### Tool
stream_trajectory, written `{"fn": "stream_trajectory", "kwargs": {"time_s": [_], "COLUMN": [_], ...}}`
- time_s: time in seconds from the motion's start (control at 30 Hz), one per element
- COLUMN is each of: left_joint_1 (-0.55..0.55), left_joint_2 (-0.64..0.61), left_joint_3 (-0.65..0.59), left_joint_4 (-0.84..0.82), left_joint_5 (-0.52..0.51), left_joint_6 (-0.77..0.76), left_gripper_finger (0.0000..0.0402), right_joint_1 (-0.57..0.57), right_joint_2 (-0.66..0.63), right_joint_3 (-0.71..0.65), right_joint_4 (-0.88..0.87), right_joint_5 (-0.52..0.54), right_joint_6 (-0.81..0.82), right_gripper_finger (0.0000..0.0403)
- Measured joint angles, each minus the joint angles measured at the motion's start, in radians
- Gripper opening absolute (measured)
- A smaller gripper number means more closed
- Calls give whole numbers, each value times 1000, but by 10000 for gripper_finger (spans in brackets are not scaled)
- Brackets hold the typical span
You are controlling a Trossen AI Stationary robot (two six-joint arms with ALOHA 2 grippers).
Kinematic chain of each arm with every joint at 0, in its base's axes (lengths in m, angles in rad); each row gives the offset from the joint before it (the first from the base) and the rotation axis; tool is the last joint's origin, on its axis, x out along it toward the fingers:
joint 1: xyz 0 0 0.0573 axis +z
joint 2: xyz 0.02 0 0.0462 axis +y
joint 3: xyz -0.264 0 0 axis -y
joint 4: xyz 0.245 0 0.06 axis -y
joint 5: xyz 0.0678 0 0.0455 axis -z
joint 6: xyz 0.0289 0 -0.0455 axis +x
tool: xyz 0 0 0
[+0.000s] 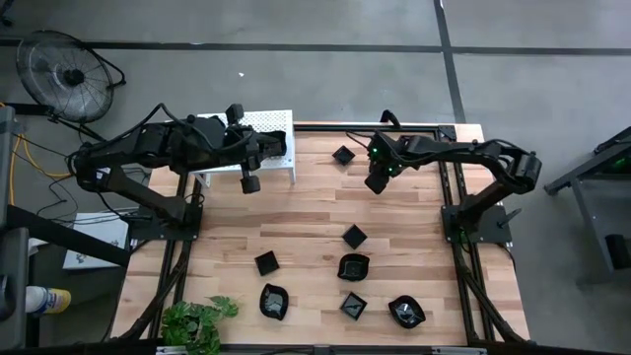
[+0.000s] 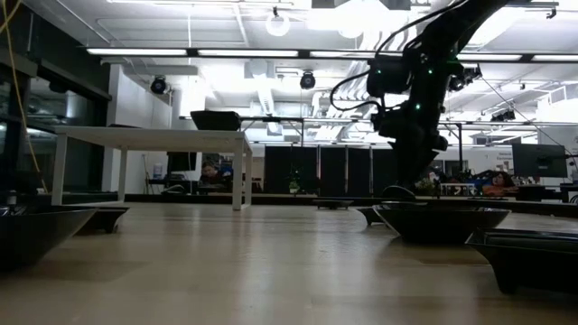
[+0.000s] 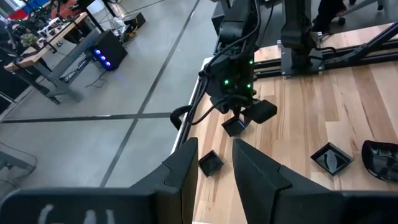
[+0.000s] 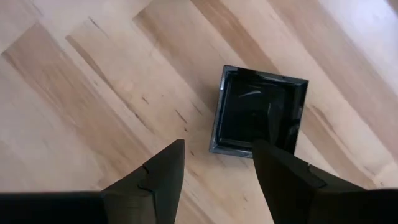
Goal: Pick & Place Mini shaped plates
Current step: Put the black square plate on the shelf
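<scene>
The right gripper [image 1: 376,184] hangs over the far part of the tabletop [image 1: 315,222], pointing down with its fingers [image 4: 283,180] parted and empty, apparently lining up a pick; a square black mini plate [image 4: 258,112] lies flat on the wood just beyond the fingertips, not yet between them (a second square plate [image 1: 343,155] sits close by). The left gripper [image 1: 250,182] waits high up near the white perforated shelf [image 1: 276,123], fingers spread and empty; six more plates [image 1: 355,266] lie scattered along the near side.

Bare table [image 1: 306,207] mid-span lies free; plates [image 1: 354,268] crowd the near edge, shelf [image 1: 274,148] blocks the far-left corner
</scene>
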Motion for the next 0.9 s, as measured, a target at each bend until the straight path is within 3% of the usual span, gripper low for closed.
{"fn": "stream_trajectory", "kwargs": {"time_s": [0.2,0.53,0.9], "left_joint_1": [0,0,0], "left_joint_2": [0,0,0], "left_joint_3": [0,0,0], "left_joint_4": [-2,-17,-22], "left_joint_5": [0,1,2], "left_joint_6": [-2,-54,-79], "left_gripper_finger": [97,97,97], "right_joint_1": [0,0,0], "right_joint_2": [7,9,116], "right_joint_3": [0,0,0], "right_joint_4": [18,45,53], "right_joint_5": [43,78,62], "right_joint_6": [-17,93,90], "right_gripper_finger": [185,185,185]}}
